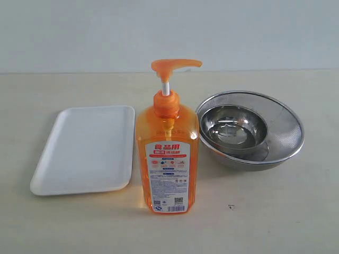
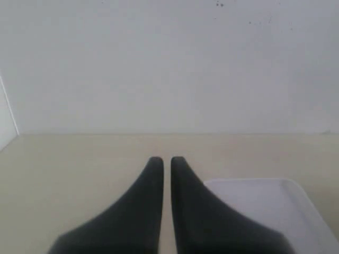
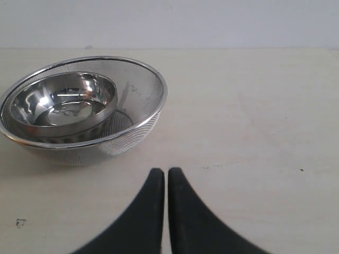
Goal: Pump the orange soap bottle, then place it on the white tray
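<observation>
The orange soap bottle (image 1: 167,159) stands upright at the table's middle, its pump head (image 1: 175,66) raised on a white stem. Just to its left lies the white tray (image 1: 85,151), bare. Neither arm shows in the exterior view. In the left wrist view my left gripper (image 2: 166,160) is shut with nothing between its black fingers, and a corner of the tray (image 2: 275,206) lies beside it. My right gripper (image 3: 166,172) is also shut and holds nothing; the bottle is out of both wrist views.
A round steel mesh bowl (image 1: 288,127) with a smaller steel bowl (image 1: 235,127) inside sits right of the bottle, and shows in the right wrist view as the mesh bowl (image 3: 143,100) ahead of the fingers. A pale wall backs the table.
</observation>
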Action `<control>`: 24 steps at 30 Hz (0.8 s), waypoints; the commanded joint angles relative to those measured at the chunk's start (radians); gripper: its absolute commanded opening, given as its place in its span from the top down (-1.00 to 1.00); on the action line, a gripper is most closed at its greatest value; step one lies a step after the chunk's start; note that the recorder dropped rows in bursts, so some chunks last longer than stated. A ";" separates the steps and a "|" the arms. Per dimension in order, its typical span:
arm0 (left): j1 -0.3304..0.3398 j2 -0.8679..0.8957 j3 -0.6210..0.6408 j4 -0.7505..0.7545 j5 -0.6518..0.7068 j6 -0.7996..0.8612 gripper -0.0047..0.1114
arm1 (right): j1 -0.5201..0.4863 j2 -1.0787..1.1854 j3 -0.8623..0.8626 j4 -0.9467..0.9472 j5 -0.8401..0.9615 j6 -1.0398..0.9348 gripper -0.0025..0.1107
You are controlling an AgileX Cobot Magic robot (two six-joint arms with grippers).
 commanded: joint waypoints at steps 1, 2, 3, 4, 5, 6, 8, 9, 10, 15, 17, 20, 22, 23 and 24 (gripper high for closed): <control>-0.007 0.009 -0.008 -0.004 -0.044 -0.012 0.84 | -0.002 -0.004 -0.001 -0.003 -0.005 -0.002 0.96; -0.007 0.009 -0.008 -0.004 -0.053 -0.012 0.84 | -0.002 -0.004 -0.001 -0.003 -0.005 -0.002 0.96; -0.007 0.009 -0.008 -0.004 -0.063 -0.012 0.84 | -0.002 -0.004 -0.001 -0.003 -0.005 -0.002 0.96; -0.007 0.009 -0.008 -0.004 -0.063 -0.012 0.84 | -0.002 -0.004 -0.001 -0.003 -0.005 -0.002 0.96; -0.007 0.009 -0.008 -0.004 -0.063 -0.012 0.84 | -0.002 -0.004 -0.001 -0.003 -0.005 -0.002 0.96; -0.007 0.009 -0.008 -0.004 -0.063 -0.012 0.84 | -0.002 -0.004 -0.001 -0.003 -0.005 -0.002 0.96; -0.007 0.009 -0.008 -0.004 -0.063 -0.012 0.84 | -0.002 -0.004 -0.001 -0.003 -0.005 -0.002 0.96; -0.007 0.009 -0.008 -0.004 -0.063 -0.012 0.84 | -0.002 -0.004 -0.001 -0.003 -0.005 -0.002 0.96; -0.007 0.009 -0.008 -0.004 -0.077 -0.012 0.84 | -0.002 -0.004 -0.001 -0.003 -0.005 -0.002 0.96; -0.007 0.009 -0.008 -0.004 -0.084 -0.012 0.84 | -0.002 -0.004 -0.001 -0.003 -0.005 -0.002 0.96; -0.007 0.009 -0.008 -0.004 -0.102 -0.012 0.84 | -0.002 -0.004 -0.001 -0.003 -0.005 -0.002 0.96; -0.007 0.009 -0.008 -0.004 -0.132 -0.012 0.84 | -0.002 -0.004 -0.001 -0.003 -0.013 -0.002 0.96; -0.007 0.009 -0.008 -0.004 -0.152 -0.012 0.84 | -0.002 -0.004 -0.001 -0.003 -0.011 -0.002 0.96; -0.007 0.009 -0.008 -0.004 -0.156 -0.012 0.84 | -0.002 -0.004 -0.001 -0.003 -0.011 -0.002 0.96; -0.007 0.009 -0.008 -0.004 -0.156 -0.012 0.84 | -0.002 -0.004 -0.001 -0.003 -0.011 -0.002 0.96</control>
